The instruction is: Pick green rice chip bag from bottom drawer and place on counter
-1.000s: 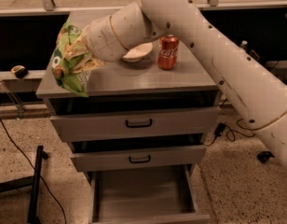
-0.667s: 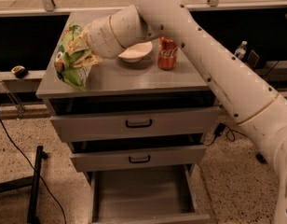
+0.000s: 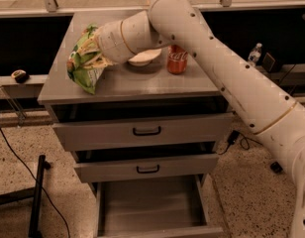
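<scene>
The green rice chip bag (image 3: 84, 66) hangs tilted over the left part of the counter (image 3: 157, 86), its lower tip just above or at the surface. My gripper (image 3: 96, 52) is at the end of the white arm, opening at the bag's upper right side; the bag covers the fingers. The bottom drawer (image 3: 152, 209) is pulled open below and shows a bare grey floor.
A red soda can (image 3: 177, 60) and a white bowl (image 3: 145, 58) stand on the counter behind my wrist. Two upper drawers with black handles (image 3: 146, 131) are slightly open. A black stand (image 3: 37, 192) and cable lie on the floor at left.
My gripper has carried the bag a little to the right and further in over the counter, away from its front left edge.
</scene>
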`<act>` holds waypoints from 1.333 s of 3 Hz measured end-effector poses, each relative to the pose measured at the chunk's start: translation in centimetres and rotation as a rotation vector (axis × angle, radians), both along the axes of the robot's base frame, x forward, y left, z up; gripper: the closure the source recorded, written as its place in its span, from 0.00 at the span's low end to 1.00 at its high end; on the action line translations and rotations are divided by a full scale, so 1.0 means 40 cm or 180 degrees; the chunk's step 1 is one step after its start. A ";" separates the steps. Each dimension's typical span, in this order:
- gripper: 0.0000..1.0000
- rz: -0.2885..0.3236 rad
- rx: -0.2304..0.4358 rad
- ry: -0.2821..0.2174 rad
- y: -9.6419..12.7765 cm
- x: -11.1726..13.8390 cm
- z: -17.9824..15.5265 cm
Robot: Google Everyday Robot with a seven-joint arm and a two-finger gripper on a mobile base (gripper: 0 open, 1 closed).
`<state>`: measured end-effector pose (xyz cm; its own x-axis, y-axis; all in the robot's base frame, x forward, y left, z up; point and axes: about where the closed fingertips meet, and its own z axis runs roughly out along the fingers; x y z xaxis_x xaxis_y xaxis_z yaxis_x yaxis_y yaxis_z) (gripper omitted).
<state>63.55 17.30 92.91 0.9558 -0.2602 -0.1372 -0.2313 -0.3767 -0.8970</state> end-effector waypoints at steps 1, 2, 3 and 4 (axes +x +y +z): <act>0.37 -0.0018 0.0009 -0.0006 -0.002 0.002 -0.001; 0.13 -0.0018 0.0009 -0.0006 -0.001 0.002 -0.001; 0.00 -0.0036 -0.0037 -0.0026 -0.004 0.003 0.013; 0.00 -0.0172 -0.0215 -0.0163 -0.049 0.017 0.091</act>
<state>64.21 15.33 96.54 0.9454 -0.3186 -0.0690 -0.2075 -0.4249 -0.8811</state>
